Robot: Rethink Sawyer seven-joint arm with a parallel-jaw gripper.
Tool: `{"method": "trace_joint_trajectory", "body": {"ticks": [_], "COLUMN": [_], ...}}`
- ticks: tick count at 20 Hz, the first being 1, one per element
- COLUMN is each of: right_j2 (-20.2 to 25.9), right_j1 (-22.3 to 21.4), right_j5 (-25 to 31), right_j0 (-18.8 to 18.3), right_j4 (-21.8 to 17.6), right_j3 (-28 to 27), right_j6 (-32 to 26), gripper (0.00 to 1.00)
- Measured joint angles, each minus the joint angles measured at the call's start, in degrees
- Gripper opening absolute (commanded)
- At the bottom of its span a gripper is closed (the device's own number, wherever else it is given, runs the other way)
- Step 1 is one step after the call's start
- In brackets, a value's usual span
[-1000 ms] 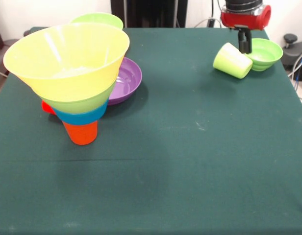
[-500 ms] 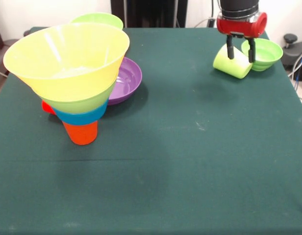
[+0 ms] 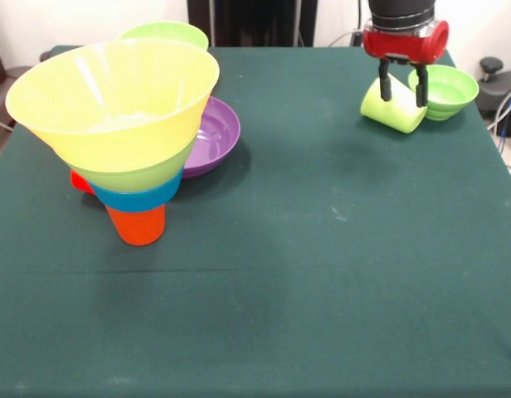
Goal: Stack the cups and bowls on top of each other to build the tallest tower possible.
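The tower (image 3: pixel 123 141) stands at the left: an orange cup (image 3: pixel 138 224) at the bottom, then a blue bowl (image 3: pixel 135 197), a lime green bowl (image 3: pixel 143 176) and a wide yellow bowl (image 3: pixel 114 99) on top. A red cup (image 3: pixel 80 180) peeks out behind it. At the far right a lime green cup (image 3: pixel 398 116) lies on its side. My gripper (image 3: pixel 403 89) is low over this cup, open, with one black finger on each side of it. Whether the fingers touch the cup is unclear.
A purple bowl (image 3: pixel 214 133) sits just right of the tower. One lime green bowl (image 3: pixel 166 33) shows behind the tower at the far edge. Another lime green bowl (image 3: pixel 448 89) stands close beside the lying cup, on its right.
The gripper has turned and come down over the lying green cup, so both fingers now show on either side of it. The cup, bowls and tower have not moved.
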Motion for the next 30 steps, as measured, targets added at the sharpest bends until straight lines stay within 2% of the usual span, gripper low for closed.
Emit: {"method": "trace_joint_trajectory", "body": {"ticks": [5, 11, 20, 30], "right_j2": [0.0, 0.0, 0.0, 0.0], "right_j1": [0.1, 0.6, 4.4, 8.4], "right_j5": [-0.1, -2.9, -10.6, -18.5], "right_j0": [-0.9, -1.0, -2.2, -5.0], "right_j4": [-0.3, -0.6, -4.1, -8.7], "right_j3": [0.3, 2.0, 5.7, 11.5], "right_j6": [0.0, 0.0, 0.0, 0.0], "gripper": [1.00, 1.00, 1.00, 1.00]}}
